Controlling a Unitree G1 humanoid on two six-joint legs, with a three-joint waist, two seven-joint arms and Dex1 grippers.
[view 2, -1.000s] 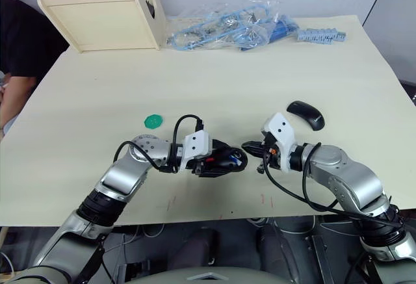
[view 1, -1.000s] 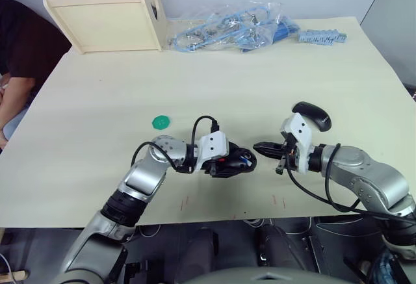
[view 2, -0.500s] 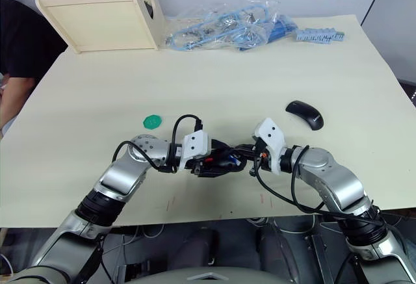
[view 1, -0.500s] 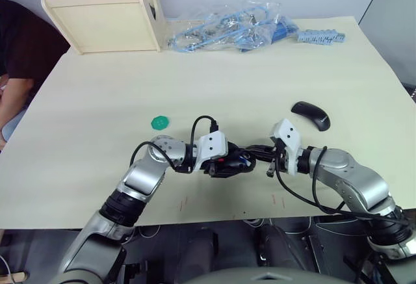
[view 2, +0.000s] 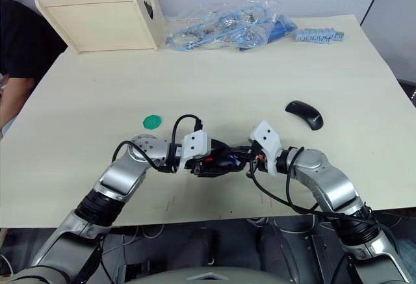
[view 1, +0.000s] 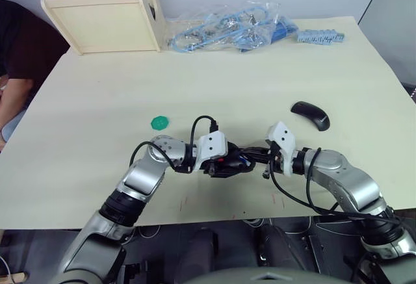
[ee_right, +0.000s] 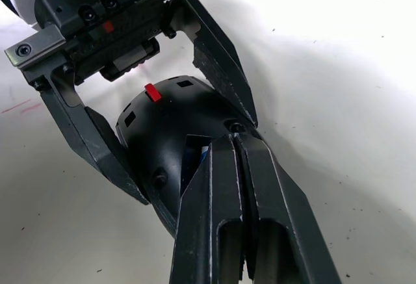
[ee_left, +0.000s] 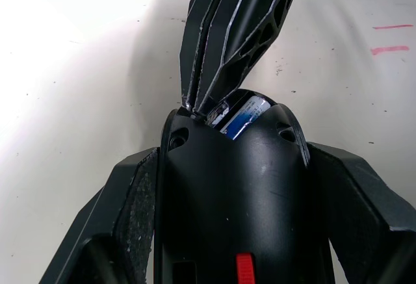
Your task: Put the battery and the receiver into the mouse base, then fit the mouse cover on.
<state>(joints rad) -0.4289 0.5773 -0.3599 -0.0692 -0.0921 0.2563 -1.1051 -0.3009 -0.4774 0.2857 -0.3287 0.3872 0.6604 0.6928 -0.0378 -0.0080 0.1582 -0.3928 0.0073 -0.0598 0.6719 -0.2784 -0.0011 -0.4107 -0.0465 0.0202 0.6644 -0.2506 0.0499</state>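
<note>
Battery point(ee_left: 244, 116) lies lengthwise in mouse base point(ee_left: 234, 199) (left pincer point(ee_left: 237, 186) clamps it); right pincer point(ee_right: 237, 142) closed.

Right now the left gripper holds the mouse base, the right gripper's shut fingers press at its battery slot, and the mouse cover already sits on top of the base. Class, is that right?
Not quite: the mouse cover is not on the mouse base. The left eye view shows it lying apart on the table, beyond the right gripper. The rest holds: the left gripper clamps the base.

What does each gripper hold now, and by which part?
The left gripper clamps the mouse base by its two sides. The right gripper is shut, holding nothing visible.
</note>
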